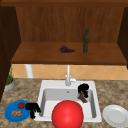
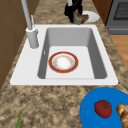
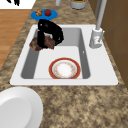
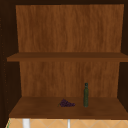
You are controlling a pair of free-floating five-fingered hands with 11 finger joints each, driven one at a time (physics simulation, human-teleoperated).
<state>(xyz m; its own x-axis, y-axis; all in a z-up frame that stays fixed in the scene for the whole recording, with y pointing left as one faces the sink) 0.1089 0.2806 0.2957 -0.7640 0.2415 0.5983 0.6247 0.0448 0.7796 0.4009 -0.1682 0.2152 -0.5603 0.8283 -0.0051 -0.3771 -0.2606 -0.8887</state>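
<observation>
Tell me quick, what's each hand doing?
Left hand: fingers curled, holding nothing, beside the blue plate.
Right hand: shut on a brown piece of food.

My right hand (image 1: pixel 83 89) holds a brown lumpy piece of food (image 1: pixel 82 98), with the fingers curled around it. It hangs over the right part of the white sink (image 1: pixel 97 110), above the basin. In the right side view the brown food (image 3: pixel 37 44) sticks out under my fingers, tilted toward the near wall.

My right hand (image 3: pixel 50 31) covering much of a blurry brown lump (image 3: pixel 35 44), round white plate (image 3: pixel 18 108) cut off at the frame's edge.
</observation>
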